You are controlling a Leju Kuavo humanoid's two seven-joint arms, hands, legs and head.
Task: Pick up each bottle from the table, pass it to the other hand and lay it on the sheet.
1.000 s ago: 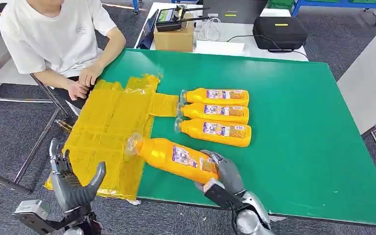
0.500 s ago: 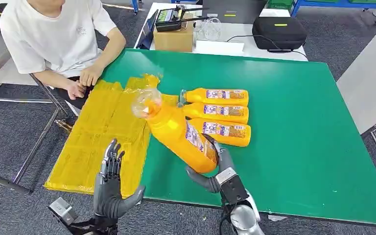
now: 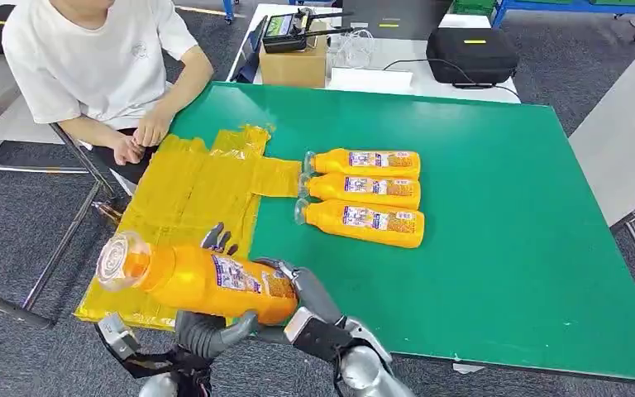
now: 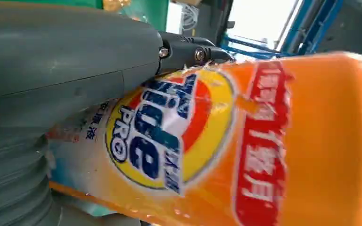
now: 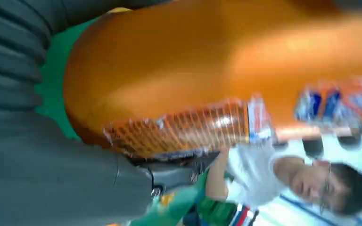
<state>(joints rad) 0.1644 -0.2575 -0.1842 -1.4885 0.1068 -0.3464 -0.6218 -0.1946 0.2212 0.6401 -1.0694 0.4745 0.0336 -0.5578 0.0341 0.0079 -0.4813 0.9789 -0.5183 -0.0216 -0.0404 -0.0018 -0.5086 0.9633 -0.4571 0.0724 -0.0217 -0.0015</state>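
Both hands [image 3: 240, 318] grip a smooth orange plastic bottle [image 3: 198, 279].

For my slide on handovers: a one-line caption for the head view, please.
Both hands, right and left, hold an orange bottle over the yellow sheet's near edge.

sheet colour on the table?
Yellow; the sheet shows best in the head view.
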